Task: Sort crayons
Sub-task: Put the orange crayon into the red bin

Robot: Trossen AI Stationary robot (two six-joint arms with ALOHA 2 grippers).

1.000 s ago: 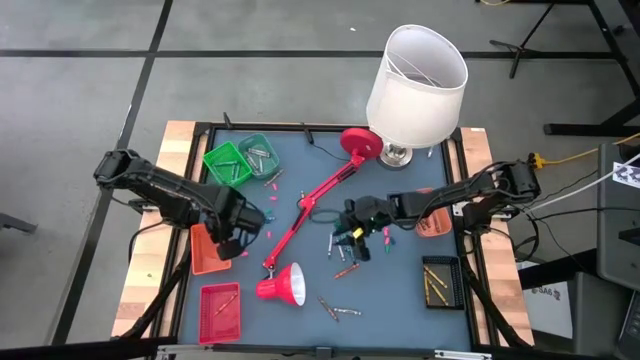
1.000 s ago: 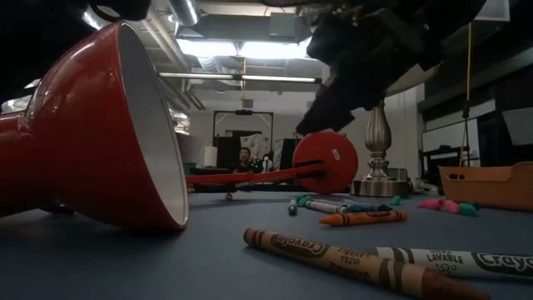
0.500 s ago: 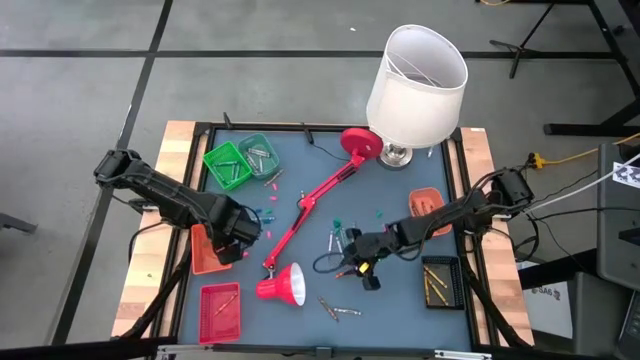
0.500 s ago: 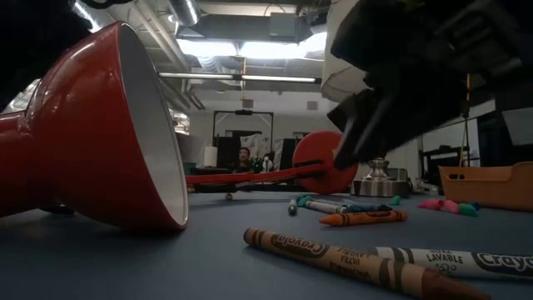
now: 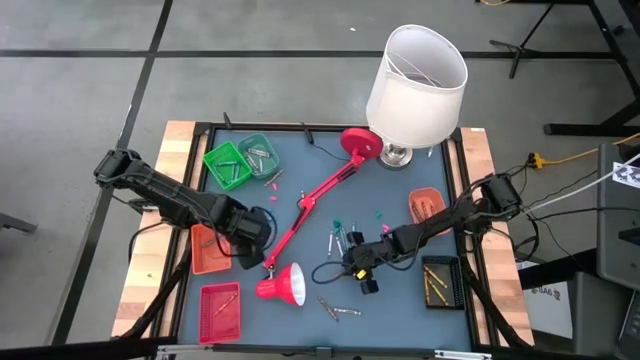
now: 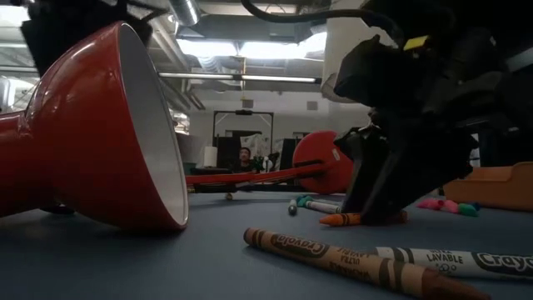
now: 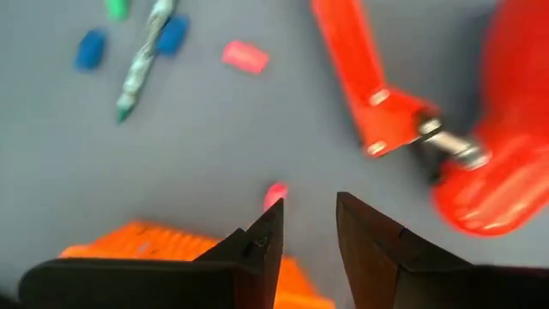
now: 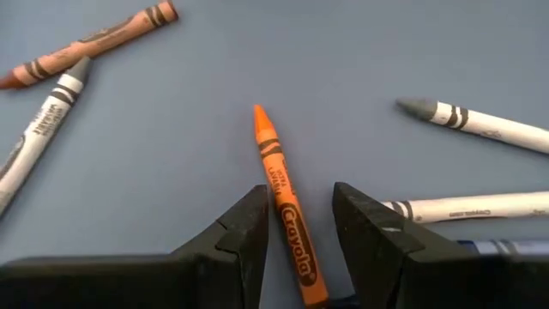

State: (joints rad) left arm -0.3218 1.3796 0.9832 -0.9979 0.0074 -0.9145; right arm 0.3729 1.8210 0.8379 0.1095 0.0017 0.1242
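Several crayons lie loose on the blue table (image 5: 400,300) near its middle (image 5: 340,240) and near edge (image 5: 340,310). My right gripper (image 5: 360,265) is down at the table, open. Its fingers (image 8: 249,223) stand on either side of an orange crayon (image 8: 287,206) that lies flat; in the low view (image 6: 372,212) it hides most of that crayon (image 6: 337,219). My left gripper (image 5: 258,228) is open and empty over the table, just right of the orange tray (image 7: 146,245). A short pink crayon piece (image 7: 274,193) lies by one fingertip.
A red desk lamp lies across the middle: shade (image 5: 283,285), arm (image 5: 320,200), base (image 5: 360,143). A white-shaded lamp (image 5: 415,85) stands at the far right. Green trays (image 5: 228,165), a red tray (image 5: 220,308), an orange tray (image 5: 427,205) and a black tray (image 5: 440,282) line the sides.
My right gripper has gone toward the table's near edge and down to the table, ending astride the orange crayon. My left gripper has gone toward the table's right edge, off the orange tray and toward the red lamp arm.
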